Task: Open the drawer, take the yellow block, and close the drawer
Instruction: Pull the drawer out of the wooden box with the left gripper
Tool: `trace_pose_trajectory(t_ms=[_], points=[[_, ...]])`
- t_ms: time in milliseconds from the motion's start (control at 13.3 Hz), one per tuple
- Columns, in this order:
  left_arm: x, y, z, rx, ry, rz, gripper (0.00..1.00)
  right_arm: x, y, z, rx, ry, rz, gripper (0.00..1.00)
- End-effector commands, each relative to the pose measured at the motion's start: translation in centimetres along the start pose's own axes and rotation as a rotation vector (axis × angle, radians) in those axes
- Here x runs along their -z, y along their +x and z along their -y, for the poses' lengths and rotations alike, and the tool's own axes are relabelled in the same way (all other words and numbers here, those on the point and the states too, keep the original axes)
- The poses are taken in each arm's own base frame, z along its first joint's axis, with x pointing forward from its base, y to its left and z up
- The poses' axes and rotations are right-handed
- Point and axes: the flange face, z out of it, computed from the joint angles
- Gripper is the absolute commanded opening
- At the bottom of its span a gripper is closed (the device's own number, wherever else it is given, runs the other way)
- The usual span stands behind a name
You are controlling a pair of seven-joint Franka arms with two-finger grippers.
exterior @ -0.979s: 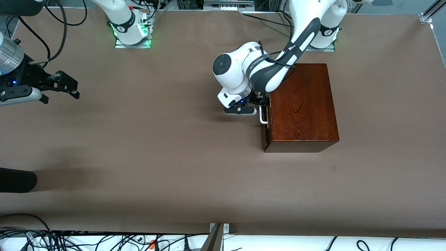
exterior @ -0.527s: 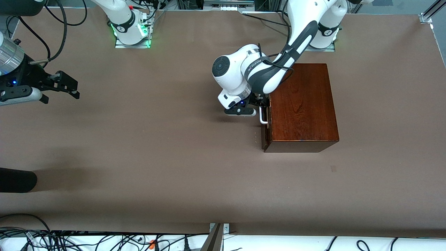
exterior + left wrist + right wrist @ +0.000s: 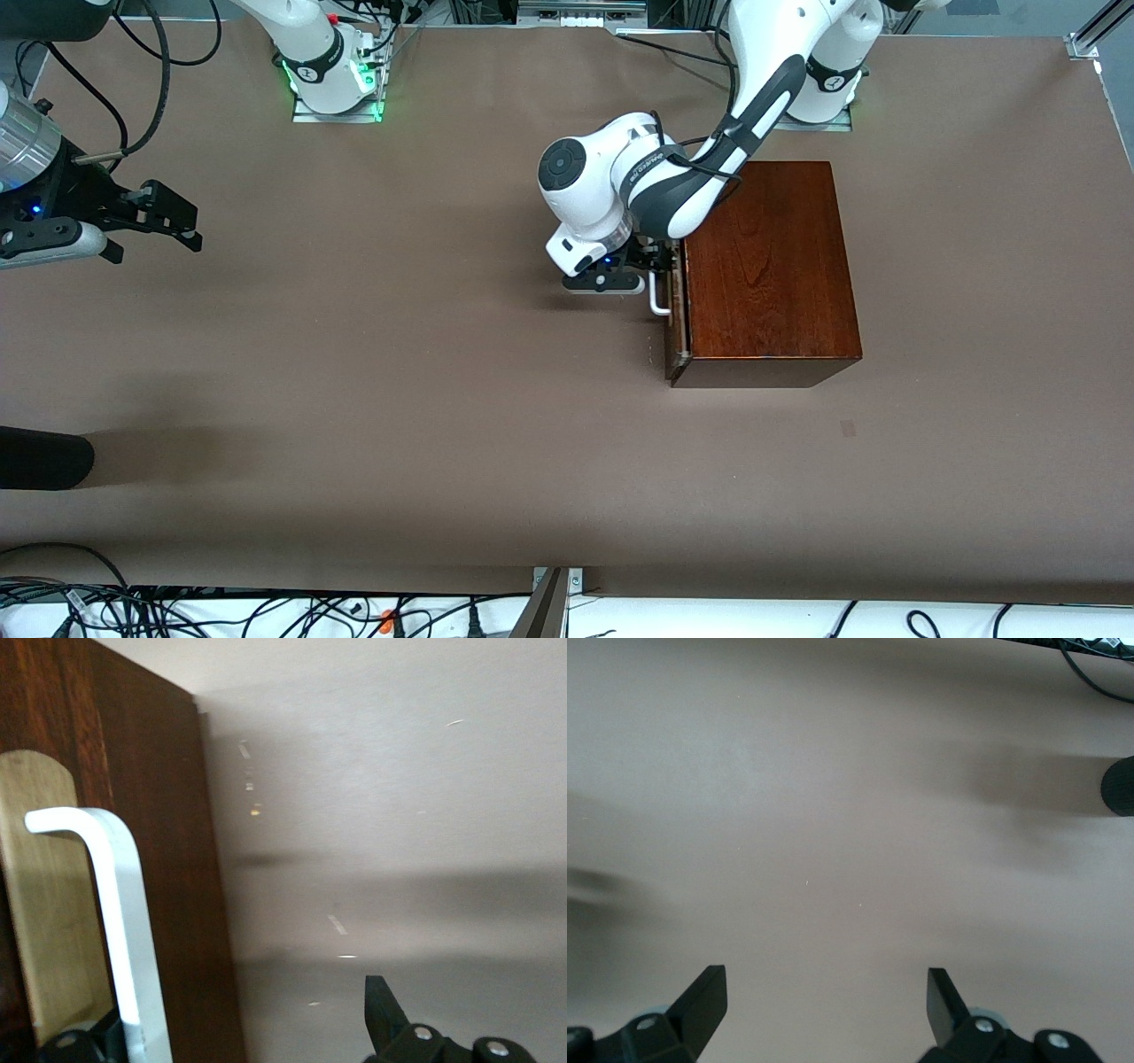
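The dark-brown wooden box (image 3: 766, 266) stands toward the left arm's end of the table. Its drawer (image 3: 675, 319) is out by a thin gap. The white loop handle (image 3: 658, 297) sticks out of the drawer front. My left gripper (image 3: 657, 264) is at the handle, open. In the left wrist view one finger (image 3: 84, 1043) sits between the handle (image 3: 124, 921) and the drawer front (image 3: 168, 904), and the other finger (image 3: 383, 1005) is well clear. My right gripper (image 3: 168, 217) waits open and empty above bare table at the right arm's end, also seen in its wrist view (image 3: 824, 983). The yellow block is hidden.
A black rounded object (image 3: 44, 456) lies at the right arm's end of the table, nearer to the front camera; it also shows in the right wrist view (image 3: 1118, 787). Cables (image 3: 177, 611) run along the near table edge.
My left gripper has moved toward the right arm's end with the handle, and the drawer has slid out a little. The right arm has not moved.
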Motion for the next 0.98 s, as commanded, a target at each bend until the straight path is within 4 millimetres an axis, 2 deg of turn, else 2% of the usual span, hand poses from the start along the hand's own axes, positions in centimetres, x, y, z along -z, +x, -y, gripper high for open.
trace_pose_trajectory(t_ms=[0,226,452,904], points=[[1.0,-0.6,-3.4,0.017,-0.145,-0.01,1.0,0.4,0.2,-0.2,-0.005,0.0,0.001,1.0],[0.8,-0.8,-5.2,0.033,-0.247,-0.012,1.0,0.4,0.2,-0.2,-0.004,0.0,0.002,1.0],[2.1,-1.1,-7.6,0.033,-0.31,-0.015,1.0,0.4,0.2,-0.2,-0.004,0.0,0.002,1.0],[4.0,-1.6,-9.2,0.019,-0.338,-0.041,1.0,0.5,0.1,-0.3,-0.005,-0.003,-0.001,1.0]])
